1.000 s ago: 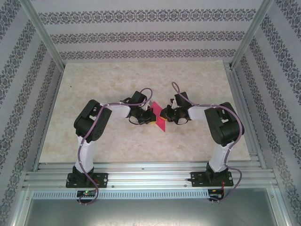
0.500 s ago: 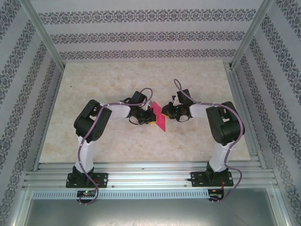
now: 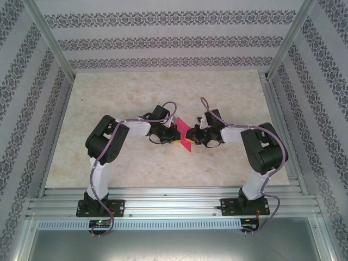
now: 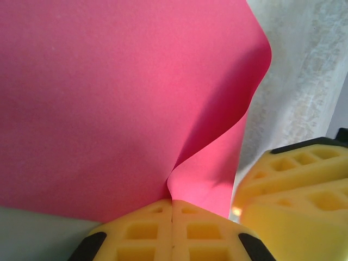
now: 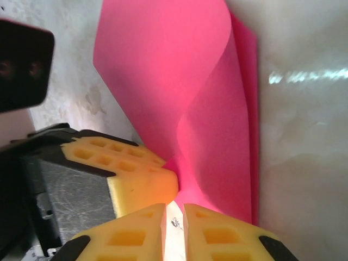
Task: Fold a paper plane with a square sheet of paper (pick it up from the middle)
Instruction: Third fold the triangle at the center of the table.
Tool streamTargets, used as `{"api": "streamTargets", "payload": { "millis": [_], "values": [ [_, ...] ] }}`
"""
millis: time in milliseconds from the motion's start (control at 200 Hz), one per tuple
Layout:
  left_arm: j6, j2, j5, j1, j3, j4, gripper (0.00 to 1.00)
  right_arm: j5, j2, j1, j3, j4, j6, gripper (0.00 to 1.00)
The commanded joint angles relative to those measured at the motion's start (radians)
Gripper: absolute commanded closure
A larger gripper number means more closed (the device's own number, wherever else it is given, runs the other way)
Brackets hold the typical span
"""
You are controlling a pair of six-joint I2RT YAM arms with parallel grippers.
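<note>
My left end effector (image 4: 173,209) clamped the thin magenta-pink paper square (image 4: 109,98), curled above the pale surface's (image 3: 109,98) middle. I couldn't tell the right end effector's (image 5: 174,212) hold. The folding remained.

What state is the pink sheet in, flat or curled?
Curled, not flat: the pink sheet bows up in a loose curve from the shut left tool pinching it. Creases: cannot tell.

Top view looks down from behind; both close wrist views share the sheet (image 4: 109,98).

Magenta-pink square sheet of paper (image 4: 109,98), yellow jaws, beige marbled table (image 3: 136,92).
</note>
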Motion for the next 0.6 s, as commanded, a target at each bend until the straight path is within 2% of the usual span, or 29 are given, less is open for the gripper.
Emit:
{"api": "streamTargets", "payload": {
  "millis": [0,170,285,594],
  "values": [
    [0.025,0.036,-0.044,0.002,0.002,-0.070,0.95,-0.007,0.036,0.022,0.018,0.011,-0.024,0.83],
    [0.029,0.034,-0.043,0.003,0.002,-0.075,0.95,0.152,0.062,0.003,0.070,-0.135,-0.086,0.83],
    [0.033,0.040,-0.045,0.004,0.006,-0.080,0.95,0.140,0.083,-0.015,0.086,-0.112,-0.077,0.83],
    [0.039,0.050,-0.053,0.004,0.011,-0.091,0.95,-0.005,0.113,-0.037,0.120,0.023,0.001,0.81]
  ]
}}
